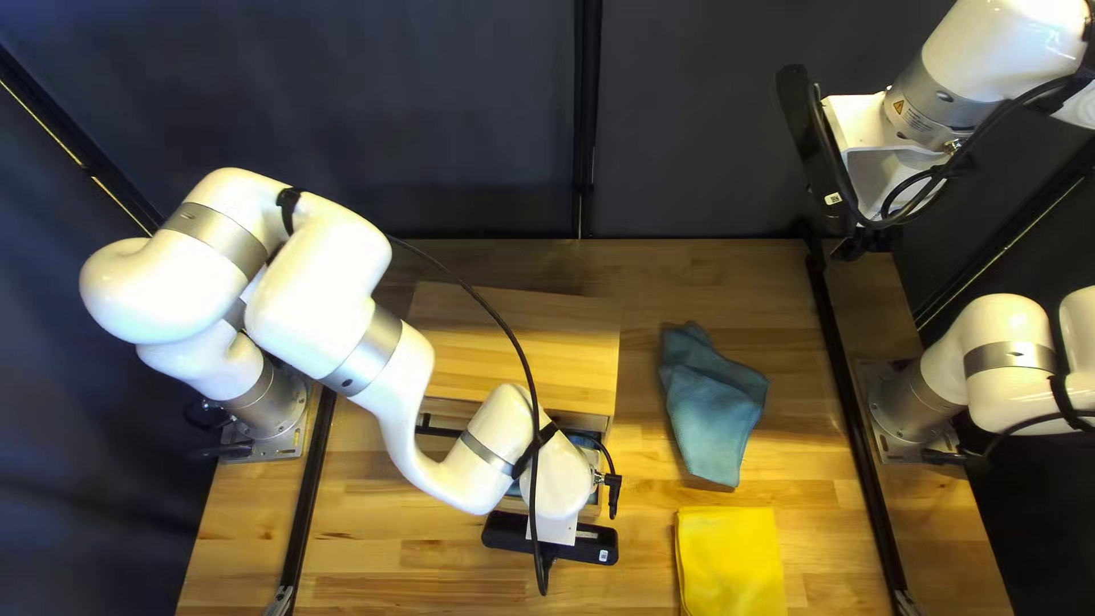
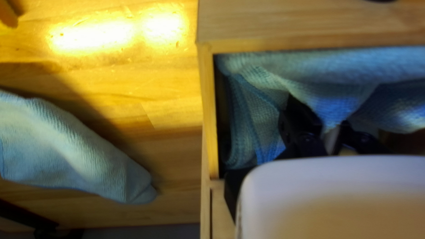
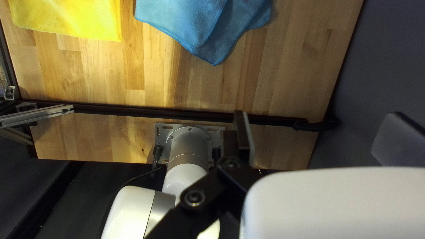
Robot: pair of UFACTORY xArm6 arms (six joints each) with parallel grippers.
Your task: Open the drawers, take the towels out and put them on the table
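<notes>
The left arm (image 1: pixel 342 342) reached down over the front of the wooden drawer unit (image 1: pixel 522 342) at the middle of the worktop (image 1: pixel 727 282). Its left tool (image 2: pixel 328 132) sat inside the open drawer (image 2: pixel 206 109), close behind the drawer's side wall. The two black fingers (image 2: pixel 298 132) stood close together, clamped on a fold of the drawer towel (image 2: pixel 332 73). That blue cloth draped over the fingertips and filled the drawer up to the unit's top edge, leaving little room around the tool.

Outside the side wall, a strip of bare wood separated the drawer from the loose blue towel (image 1: pixel 712 402). This towel lay crumpled on the worktop to the right of the unit in the top left view, not touching it. The yellow towel (image 1: pixel 729 560) lay folded flat nearer the near edge, just beside the blue one's lower corner, and ran out of the view at the bottom.

Bare worktop lay open beyond both towels toward the far edge and the dark curtain (image 1: pixel 428 111), and also in front of the unit at the left. A black rail (image 1: pixel 843 385) ran along the right side between the towels and the right arm's base (image 1: pixel 915 411).

The right tool (image 3: pixel 317 116) hung high above that base, fingers spread wide apart, holding nothing.
</notes>
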